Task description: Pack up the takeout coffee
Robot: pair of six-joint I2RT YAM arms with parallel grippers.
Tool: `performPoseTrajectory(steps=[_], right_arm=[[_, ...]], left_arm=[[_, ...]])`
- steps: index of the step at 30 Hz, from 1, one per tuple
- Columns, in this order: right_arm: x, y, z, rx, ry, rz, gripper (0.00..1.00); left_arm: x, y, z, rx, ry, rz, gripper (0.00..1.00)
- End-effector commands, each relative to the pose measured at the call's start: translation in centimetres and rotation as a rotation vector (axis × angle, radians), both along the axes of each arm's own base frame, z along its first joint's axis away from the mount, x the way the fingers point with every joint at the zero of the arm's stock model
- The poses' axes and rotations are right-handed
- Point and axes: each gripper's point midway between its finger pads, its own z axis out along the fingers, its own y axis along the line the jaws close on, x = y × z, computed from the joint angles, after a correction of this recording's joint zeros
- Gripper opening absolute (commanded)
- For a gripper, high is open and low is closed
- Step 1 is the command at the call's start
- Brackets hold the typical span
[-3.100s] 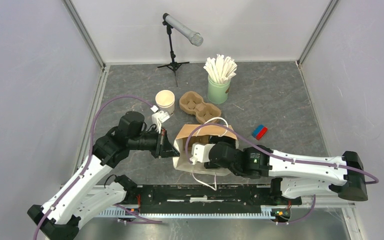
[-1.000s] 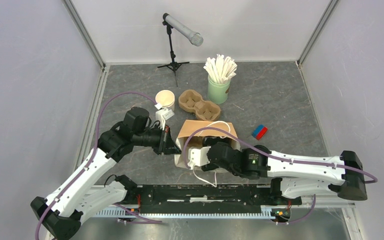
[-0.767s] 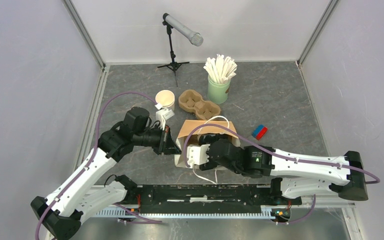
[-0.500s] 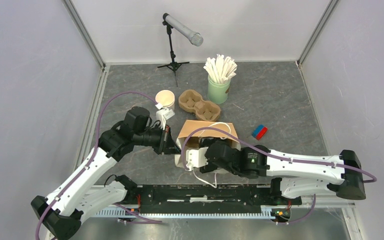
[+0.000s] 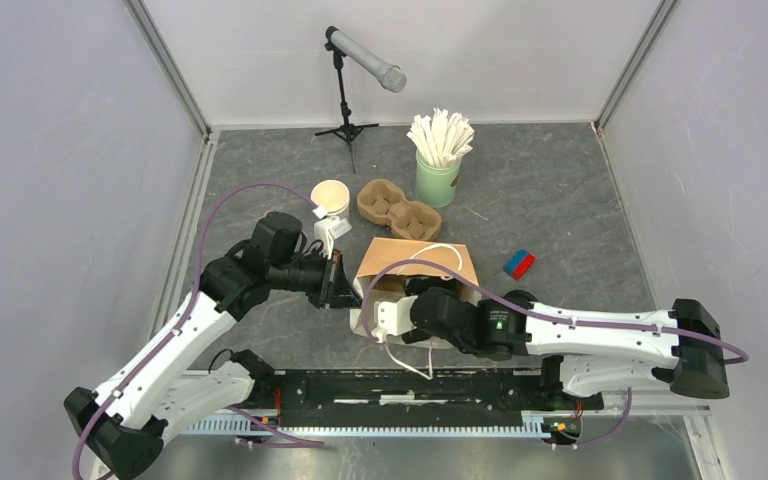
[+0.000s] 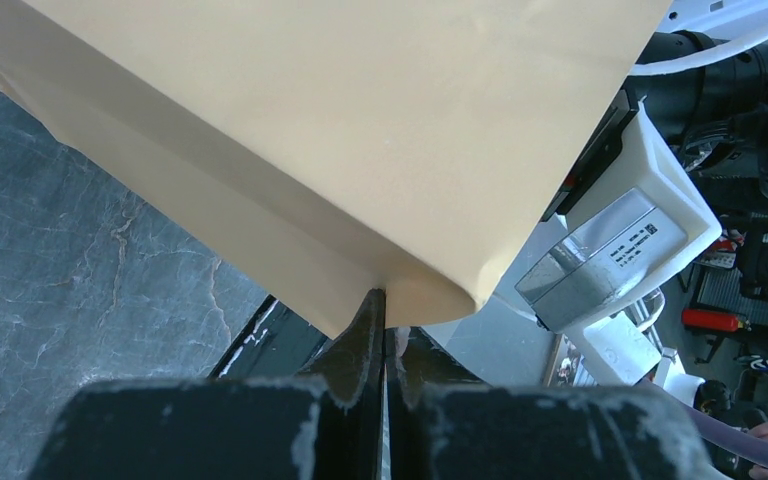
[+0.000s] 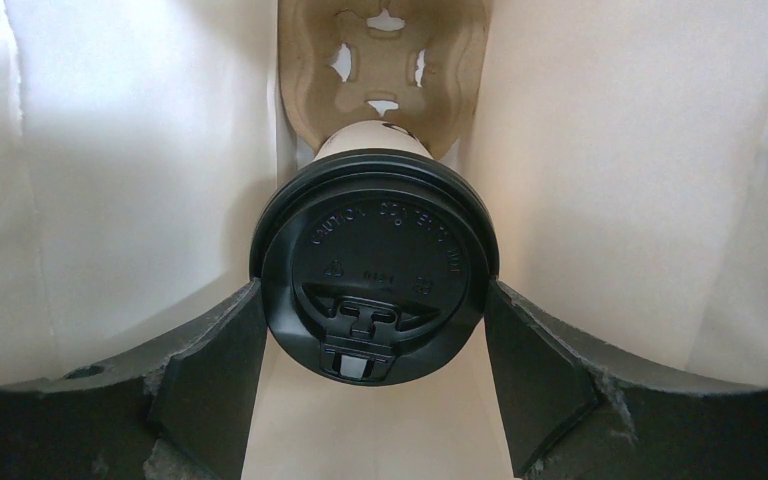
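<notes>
The takeout coffee [image 7: 373, 270], a white cup under a black lid, lies inside the tan paper bag [image 5: 420, 255]. Its base points at a cardboard carrier [image 7: 310, 60] deep in the bag. My right gripper [image 7: 373, 300] reaches in through the bag's mouth, and both fingers press the lid's rim from either side. From the top view the cup and these fingers are hidden by the bag. My left gripper [image 5: 345, 292] is at the bag's left edge. In the left wrist view this gripper [image 6: 385, 305] is shut on a fold of the bag [image 6: 310, 120].
A stack of lidless cups [image 5: 330, 200] and a second cardboard carrier [image 5: 400, 212] stand behind the bag. A green cup of white sticks [image 5: 438, 180], a microphone stand [image 5: 345, 110] and a red-blue block [image 5: 519, 264] are farther off. The bag's white handle [image 5: 410, 360] trails toward the near edge.
Since three seconds ago my left gripper has carried the bag's edge slightly right and away. Over the last second the right wrist has only shifted a little inside the bag.
</notes>
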Motion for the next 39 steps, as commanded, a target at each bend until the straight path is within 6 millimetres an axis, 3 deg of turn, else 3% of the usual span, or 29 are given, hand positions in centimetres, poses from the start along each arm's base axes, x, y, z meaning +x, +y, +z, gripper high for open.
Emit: performPoseTrajectory(steps=[1,6,12,25,39], right_arm=[[0.3,0.0,1.5,0.017,-0.021,-0.002,0.44],[-0.2,-1.3,3.4,0.017,-0.015,0.011,0.44],[-0.3,-2.9,3.7,-0.037,-0.032,0.021,0.44],[-0.1,-2.6,3.6,-0.124,-0.039,0.061,0.44],[-0.8,-2.6,3.7,-0.124,0.022,0.053,0.44]], left_arm=[[-0.5,-0.3,1.8,-0.042,-0.041,-0.049,0.02],[-0.4,-0.2,1.5,-0.037,-0.043,-0.048,0.02],[-0.3,-0.2,1.4,-0.031,-0.048,-0.051,0.02],[0.5,-0.1,2.8,-0.036,-0.12,-0.029,0.02],[0.6,0.2,2.0,-0.022,-0.181,-0.052,0.02]])
